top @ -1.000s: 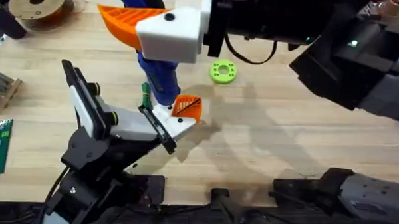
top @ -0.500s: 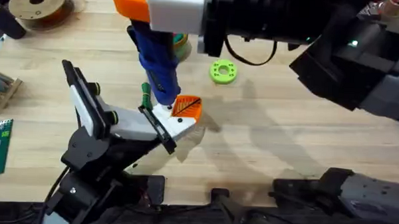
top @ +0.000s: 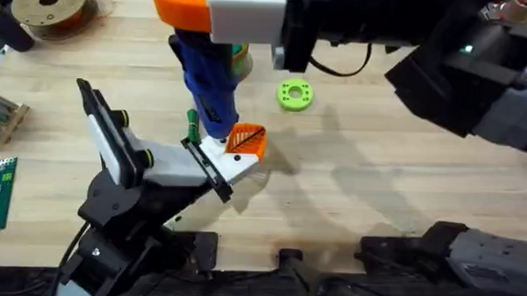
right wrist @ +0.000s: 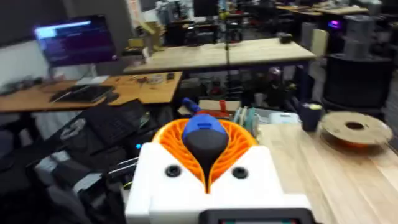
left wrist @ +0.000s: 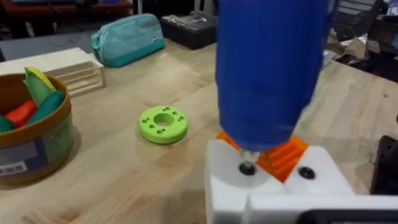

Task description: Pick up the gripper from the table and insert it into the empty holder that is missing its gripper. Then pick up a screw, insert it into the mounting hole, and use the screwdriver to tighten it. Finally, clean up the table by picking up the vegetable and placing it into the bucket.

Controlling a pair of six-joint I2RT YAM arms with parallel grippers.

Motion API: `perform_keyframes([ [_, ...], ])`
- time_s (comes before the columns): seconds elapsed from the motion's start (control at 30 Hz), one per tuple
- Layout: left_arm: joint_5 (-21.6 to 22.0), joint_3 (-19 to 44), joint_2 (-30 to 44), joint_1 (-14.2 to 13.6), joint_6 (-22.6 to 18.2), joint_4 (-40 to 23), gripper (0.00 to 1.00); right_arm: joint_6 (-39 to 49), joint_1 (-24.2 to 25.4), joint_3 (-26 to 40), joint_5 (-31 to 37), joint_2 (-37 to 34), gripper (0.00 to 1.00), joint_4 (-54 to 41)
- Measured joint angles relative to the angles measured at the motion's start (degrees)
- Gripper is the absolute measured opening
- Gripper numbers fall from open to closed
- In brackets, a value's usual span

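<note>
right jaws clamped the screwdriver (top: 211, 85) mid-barrel; rigid, slick plastic, could twist. left jaws' state: couldn't tell.

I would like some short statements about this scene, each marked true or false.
1. The screwdriver stands upright with its bit on the holder. True.
2. The green disc lies inside the bucket. False: it lies on the table, beside the bucket.
3. The right end effector is shut on the screwdriver. True.
4. The gripper lies loose, far from the holder. False: it sits at the holder.
</note>
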State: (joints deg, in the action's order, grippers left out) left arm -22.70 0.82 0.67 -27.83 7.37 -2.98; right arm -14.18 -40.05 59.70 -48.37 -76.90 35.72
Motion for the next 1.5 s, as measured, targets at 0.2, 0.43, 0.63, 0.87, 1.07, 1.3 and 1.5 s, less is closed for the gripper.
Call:
perform_keyframes([
  [0.2, -0.08, 0.48, -0.08, 0.00, -1.25, 1.20, 0.008, 1.42, 0.09, 1.22, -6.82, 0.00, 0.025, 2.93],
  [0.43, -0.59, 0.57, -0.48, -0.02, -2.68, 0.83, 0.008, 2.23, 0.65, 1.53, -11.53, 0.00, 0.025, 3.48],
  [0.63, -1.05, 0.57, -0.48, -0.05, -3.08, 0.97, 0.008, 2.39, 1.63, 1.68, -13.28, 0.00, 0.024, 4.15],
  [0.87, -1.07, 1.01, -0.46, -0.07, -2.20, 0.70, 0.008, -3.25, 5.00, 1.68, -13.02, -0.11, 0.024, 4.90],
  [1.07, -1.37, 1.14, -0.46, -0.07, -1.59, 0.85, 0.008, -5.15, 4.73, 1.68, -12.76, -0.18, 0.024, 5.91],
  [1.3, -1.53, 1.16, -0.47, -0.11, -1.80, 0.76, 0.008, -0.38, 1.79, 1.89, -15.53, -0.20, 0.024, 6.70],
  [1.5, -1.72, 1.09, -0.46, -0.22, -1.54, 0.52, 0.008, 2.73, 1.44, 2.27, -17.23, -0.20, 0.024, 5.49],
])
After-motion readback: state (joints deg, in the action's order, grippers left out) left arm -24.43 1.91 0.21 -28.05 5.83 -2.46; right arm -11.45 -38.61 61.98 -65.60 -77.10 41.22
